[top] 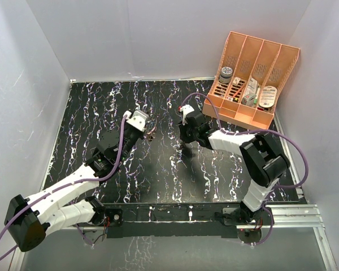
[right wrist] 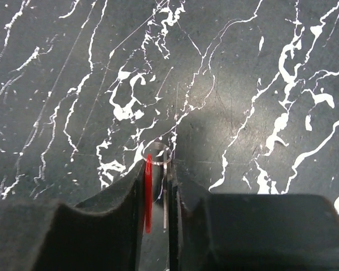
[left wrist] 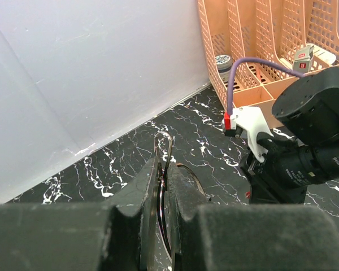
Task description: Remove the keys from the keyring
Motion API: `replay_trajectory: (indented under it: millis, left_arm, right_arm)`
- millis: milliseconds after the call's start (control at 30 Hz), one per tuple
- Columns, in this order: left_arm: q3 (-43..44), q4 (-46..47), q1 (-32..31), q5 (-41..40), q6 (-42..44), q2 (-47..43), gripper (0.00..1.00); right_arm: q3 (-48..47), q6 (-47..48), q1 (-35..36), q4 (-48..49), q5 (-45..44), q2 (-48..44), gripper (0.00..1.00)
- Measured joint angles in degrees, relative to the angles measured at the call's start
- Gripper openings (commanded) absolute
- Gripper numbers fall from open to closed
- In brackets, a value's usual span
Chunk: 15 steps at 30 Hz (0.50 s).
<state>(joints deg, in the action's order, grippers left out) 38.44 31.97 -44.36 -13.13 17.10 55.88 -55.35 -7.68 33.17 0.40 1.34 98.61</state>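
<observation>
- Near the middle of the surface [top: 158, 175], my left fingers [left wrist: 130, 214] are pressed on the keyring [left wrist: 164, 148], holding it up edge-on.
- Right fingers [right wrist: 113, 209], apart from the left, point down, opening around one of the keys [right wrist: 165, 197] and the red piece [right wrist: 148, 192].
- Looks like this one's off the ring; next I'd leave it, then reach for another.

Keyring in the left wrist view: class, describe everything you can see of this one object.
The keyring is a thin, silvery wire loop that looks like metal. It appears almost edge-on, upright, its rounded top poking out past the tips of the left tool. The two dark fingers are shut on it from either side, hiding its lower part. It is held over the black marbled table. A second thin curve shows just right of the fingers; whether it belongs to the same ring cannot be told.
</observation>
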Motion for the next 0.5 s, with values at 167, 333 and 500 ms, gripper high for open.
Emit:
replay_trajectory:
  millis: [167, 333, 500]
  left_arm:
    - [0.26, -0.33, 0.00, -0.72, -0.28, 0.00, 0.00]
    - [0.28, -0.37, 0.00, -1.09, -0.46, 0.02, 0.00]
    - [0.28, -0.28, 0.02, -1.09, -0.46, 0.42, 0.00]
  right_arm:
    - [0.00, -0.50, -0.28, 1.97, 0.24, 1.79, 0.53]
    - [0.11, -0.39, -0.28, 3.91, 0.13, 1.49, 0.55]
    - [2.60, 0.15, -0.26, 4.15, 0.15, -3.41, 0.56]
